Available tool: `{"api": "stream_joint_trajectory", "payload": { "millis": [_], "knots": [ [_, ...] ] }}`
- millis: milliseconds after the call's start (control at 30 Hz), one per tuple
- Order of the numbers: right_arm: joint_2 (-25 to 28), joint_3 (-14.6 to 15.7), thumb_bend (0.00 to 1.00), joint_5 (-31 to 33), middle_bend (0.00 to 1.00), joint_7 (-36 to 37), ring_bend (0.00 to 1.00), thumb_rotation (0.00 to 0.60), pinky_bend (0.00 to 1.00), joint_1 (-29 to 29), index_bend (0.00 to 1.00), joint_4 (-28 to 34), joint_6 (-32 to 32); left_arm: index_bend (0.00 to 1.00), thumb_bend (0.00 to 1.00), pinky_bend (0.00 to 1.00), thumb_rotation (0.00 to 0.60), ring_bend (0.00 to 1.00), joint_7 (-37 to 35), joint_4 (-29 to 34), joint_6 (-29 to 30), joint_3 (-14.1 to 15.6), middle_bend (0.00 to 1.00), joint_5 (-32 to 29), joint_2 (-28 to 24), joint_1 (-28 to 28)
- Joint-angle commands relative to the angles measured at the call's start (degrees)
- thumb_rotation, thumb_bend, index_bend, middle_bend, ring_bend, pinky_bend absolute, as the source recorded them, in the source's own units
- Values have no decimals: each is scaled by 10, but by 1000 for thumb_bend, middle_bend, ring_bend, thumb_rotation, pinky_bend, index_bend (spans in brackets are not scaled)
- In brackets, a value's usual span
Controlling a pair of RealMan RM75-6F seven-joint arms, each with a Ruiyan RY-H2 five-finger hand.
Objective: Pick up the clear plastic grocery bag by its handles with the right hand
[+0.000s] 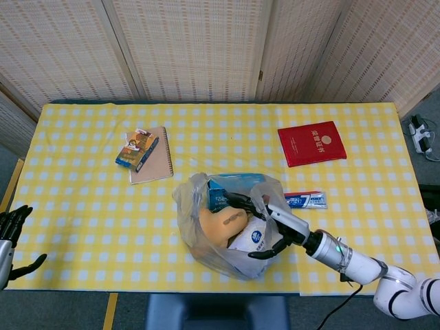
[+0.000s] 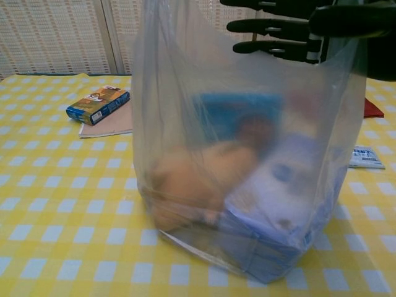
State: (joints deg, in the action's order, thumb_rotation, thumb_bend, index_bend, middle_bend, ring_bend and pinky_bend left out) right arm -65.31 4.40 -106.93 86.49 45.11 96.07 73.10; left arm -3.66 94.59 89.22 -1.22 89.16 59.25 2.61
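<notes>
The clear plastic grocery bag (image 1: 206, 240) stands near the table's front edge, holding a blue box (image 1: 221, 194), a tan soft item (image 1: 218, 225) and a white pack (image 1: 256, 237). In the chest view the bag (image 2: 185, 80) fills most of the frame. My right hand (image 1: 265, 218) reaches in from the right, its dark fingers (image 2: 272, 27) stretched out over the bag's mouth and its thumb apart along the bag's right side. It holds nothing that I can see. My left hand (image 1: 10, 234) hangs open off the table's front left corner.
A red booklet (image 1: 311, 143) lies at the back right. A toothpaste tube (image 1: 306, 200) lies just right of the bag. A notebook (image 1: 157, 158) with a small box (image 1: 136, 148) on it sits left of centre. The yellow checked table (image 1: 82, 206) ends close in front of the bag.
</notes>
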Motion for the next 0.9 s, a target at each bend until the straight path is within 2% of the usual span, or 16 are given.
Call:
{"api": "stream_joint_trajectory", "payload": {
  "millis": [33,400,900],
  "knots": [
    [-5,-3,258,1,0,15,0,600,0,12,0,0,-7,0,225,103,600,122,-2,0,1,0,109,0,-1,0],
    [-31,-17,257,23,0,7,0,600,0,51,0,-3,-49,0,225,103,600,122,-18,-4,10,-1,109,3,-6,-5],
    [-63,-36,257,41,0,3,0,600,0,88,0,-12,-74,0,226,103,600,122,-39,-8,18,-1,109,6,-11,-10]
  ]
}}
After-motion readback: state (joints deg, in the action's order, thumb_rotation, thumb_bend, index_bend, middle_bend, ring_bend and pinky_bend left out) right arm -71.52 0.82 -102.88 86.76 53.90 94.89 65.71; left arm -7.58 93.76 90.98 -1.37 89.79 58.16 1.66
